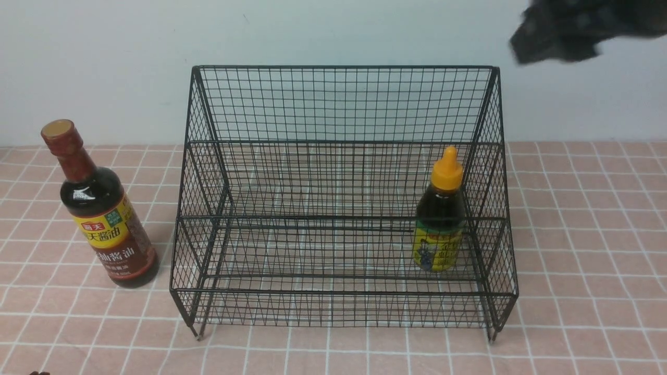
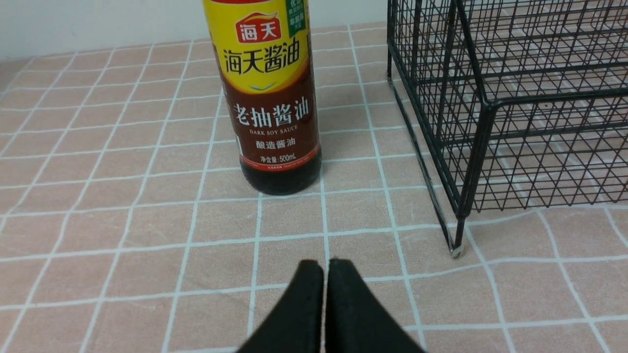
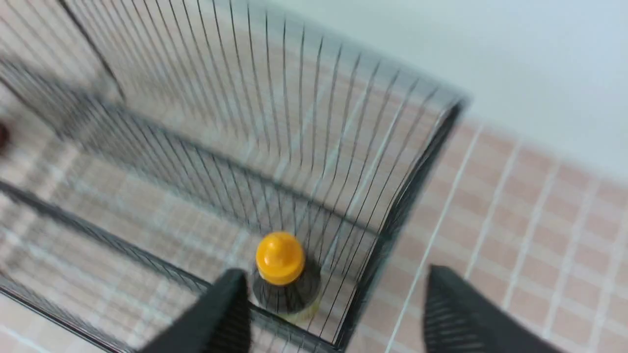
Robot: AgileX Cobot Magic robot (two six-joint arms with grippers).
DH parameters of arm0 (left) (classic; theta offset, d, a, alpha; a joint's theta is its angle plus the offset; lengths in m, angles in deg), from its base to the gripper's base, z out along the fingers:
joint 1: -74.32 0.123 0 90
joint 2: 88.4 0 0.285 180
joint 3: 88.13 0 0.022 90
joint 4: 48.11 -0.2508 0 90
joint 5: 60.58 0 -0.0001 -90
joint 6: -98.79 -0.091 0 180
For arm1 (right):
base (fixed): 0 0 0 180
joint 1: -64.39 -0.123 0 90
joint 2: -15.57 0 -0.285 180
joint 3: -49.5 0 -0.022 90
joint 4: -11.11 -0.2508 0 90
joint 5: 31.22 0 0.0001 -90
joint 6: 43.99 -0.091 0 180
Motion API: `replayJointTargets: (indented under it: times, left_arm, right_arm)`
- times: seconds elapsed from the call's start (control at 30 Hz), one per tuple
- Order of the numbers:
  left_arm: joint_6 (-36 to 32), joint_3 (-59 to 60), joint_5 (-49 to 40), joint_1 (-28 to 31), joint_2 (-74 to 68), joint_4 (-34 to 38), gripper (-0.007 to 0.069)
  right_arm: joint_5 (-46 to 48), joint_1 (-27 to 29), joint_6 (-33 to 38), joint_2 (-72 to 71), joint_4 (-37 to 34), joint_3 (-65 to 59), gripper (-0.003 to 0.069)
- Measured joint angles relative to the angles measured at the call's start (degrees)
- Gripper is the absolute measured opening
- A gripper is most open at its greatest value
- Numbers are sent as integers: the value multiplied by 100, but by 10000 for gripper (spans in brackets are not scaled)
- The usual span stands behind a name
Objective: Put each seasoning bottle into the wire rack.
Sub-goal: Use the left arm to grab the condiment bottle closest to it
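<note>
Short bottle (image 1: 439, 219) stands inside the rack (image 1: 338, 104), right end; tall bottle (image 1: 101, 208) on the table (image 1: 573, 234). Right tool (image 3: 336, 274) apart, left tool (image 2: 324, 267) together.

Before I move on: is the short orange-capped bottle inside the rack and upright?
Inside and upright: the short bottle stands on the wire rack's lower tier, right side, cap up.

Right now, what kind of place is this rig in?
Probably a staged kitchen-style test bench: pink grid-patterned tablecloth, black wire-mesh stepped rack, tall dark soy-sauce bottle with brown-red cap, plain white wall.
</note>
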Motion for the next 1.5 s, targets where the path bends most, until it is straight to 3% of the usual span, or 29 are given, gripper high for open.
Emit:
replayJointTargets:
  times: [0.13, 0.2, 0.23, 0.3, 0.47, 0.57, 0.8, 1.27, 1.5]
  left_arm:
    - [0, 0, 0, 0, 0, 0, -7]
    - [0, 0, 0, 0, 0, 0, -7]
    - [0, 0, 0, 0, 0, 0, -7]
    - [0, 0, 0, 0, 0, 0, -7]
    - [0, 0, 0, 0, 0, 0, -7]
    - [0, 0, 0, 5, 0, 0, -7]
    - [0, 0, 6, 5, 7, 0, -7]
    - [0, 0, 6, 5, 7, 0, -7]
    - [0, 0, 6, 5, 7, 0, -7]
  right_arm:
    - [17, 0, -458, -1956, 152, -451, 150]
    - [17, 0, -526, -2339, 160, -678, 97]
    - [-91, 0, -652, -3168, 160, -1104, 34]
    - [-577, 0, -751, -4100, 183, -1820, 6]
    - [-3115, 0, -1233, -6921, 465, -4051, -11]
    - [-3923, 0, -1655, -7746, 531, -5177, -11]
    - [-4096, 6, -1714, -7716, 482, -6112, -11]
    - [-4262, 0, -1502, -7722, 791, -6117, -11]
    - [-4288, 0, -1011, -7722, 378, -6315, -11]
